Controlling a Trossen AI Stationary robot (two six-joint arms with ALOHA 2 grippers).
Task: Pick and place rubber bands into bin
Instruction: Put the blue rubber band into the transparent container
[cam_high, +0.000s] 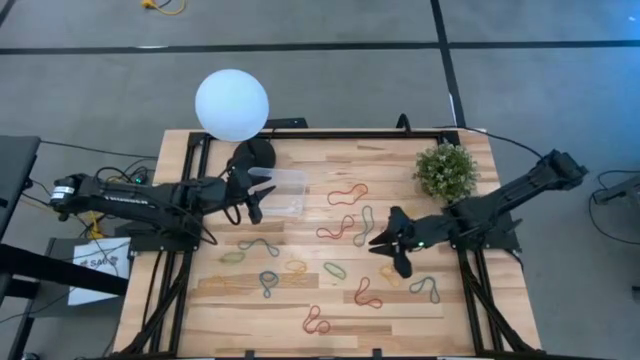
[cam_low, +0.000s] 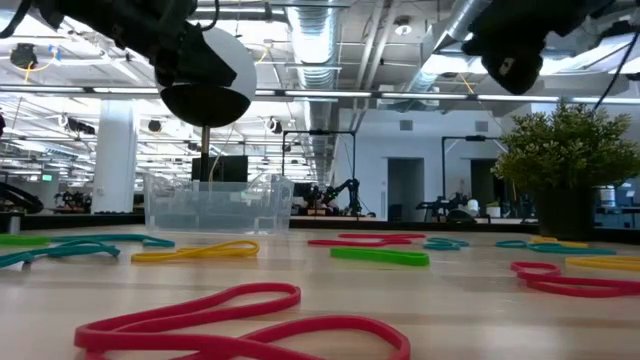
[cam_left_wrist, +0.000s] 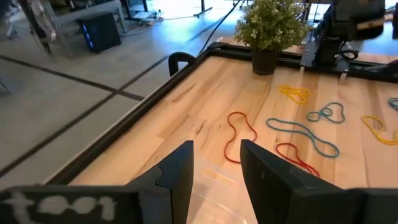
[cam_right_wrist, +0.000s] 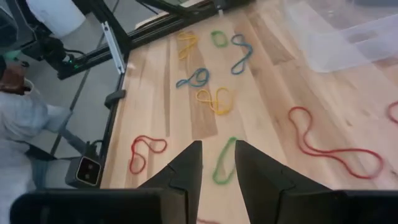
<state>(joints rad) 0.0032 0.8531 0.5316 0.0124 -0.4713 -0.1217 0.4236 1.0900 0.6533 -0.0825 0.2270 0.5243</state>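
The left gripper (cam_high: 254, 207) hovers over the clear bin (cam_high: 281, 191) near the lamp (cam_high: 232, 104), jaws parted and empty. The right gripper (cam_high: 388, 243) hangs above the scattered rubber bands (cam_high: 345, 232) on the table (cam_high: 380, 160), jaws slightly apart, grasping nothing.

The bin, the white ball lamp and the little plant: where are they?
bin (cam_high: 283, 190): high view, on its clear floor.
white ball lamp (cam_high: 232, 104): high view, middle of the globe.
little plant (cam_high: 446, 170): high view, middle of the green leaves.

Wooden table (cam_high: 220, 310) under scattered rubber bands (cam_high: 335, 231), clear bin (cam_high: 281, 192), potted plant (cam_high: 446, 171), globe lamp (cam_high: 232, 104)
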